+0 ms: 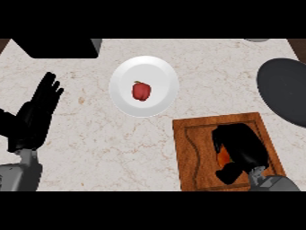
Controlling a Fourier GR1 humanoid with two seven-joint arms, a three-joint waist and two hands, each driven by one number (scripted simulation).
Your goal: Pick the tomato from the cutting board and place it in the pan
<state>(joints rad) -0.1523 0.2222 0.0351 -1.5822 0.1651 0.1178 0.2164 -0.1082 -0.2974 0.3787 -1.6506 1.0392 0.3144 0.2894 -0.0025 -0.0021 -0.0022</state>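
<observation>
Tomato (225, 157) (axis hidden) under robot hand (241, 143)

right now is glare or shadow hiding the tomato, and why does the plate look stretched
head view: even light, no glare or clear shadow on the cutting board; the right hand curled over the tomato hides it, only an orange sliver showing; the round plate looks taller than wide, likely from the steep angle.
</observation>
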